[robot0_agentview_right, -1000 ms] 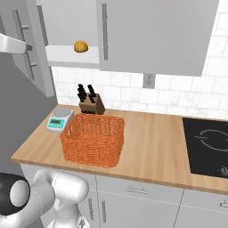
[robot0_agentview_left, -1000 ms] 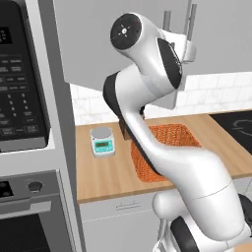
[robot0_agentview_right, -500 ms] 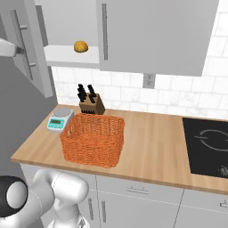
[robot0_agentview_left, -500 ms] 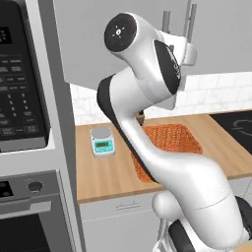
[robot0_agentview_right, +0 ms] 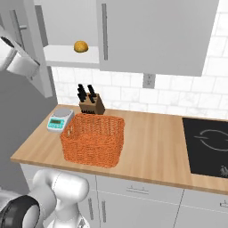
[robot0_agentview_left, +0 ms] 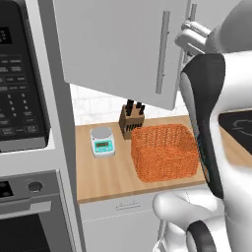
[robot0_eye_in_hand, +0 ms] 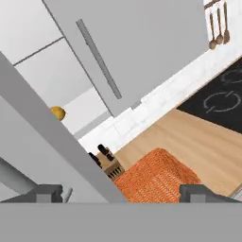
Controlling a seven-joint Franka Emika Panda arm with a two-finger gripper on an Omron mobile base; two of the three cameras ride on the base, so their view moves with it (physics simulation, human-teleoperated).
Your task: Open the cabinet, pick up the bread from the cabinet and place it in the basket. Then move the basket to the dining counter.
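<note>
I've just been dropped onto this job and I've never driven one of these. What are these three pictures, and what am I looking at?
You are driving a white robot arm on a base that can move, and its claw is the grasping part. Two pictures come from cameras on the base, looking forward from behind the arm on its left and right. The third looks along the claw itself, so it appears tilted.

The cabinet door is swung open, and the bread sits on the shelf inside. On the worktop below are the basket, a small scale and a knife block. The claw is open and holds nothing, with the door's edge between its fingertips.
</note>
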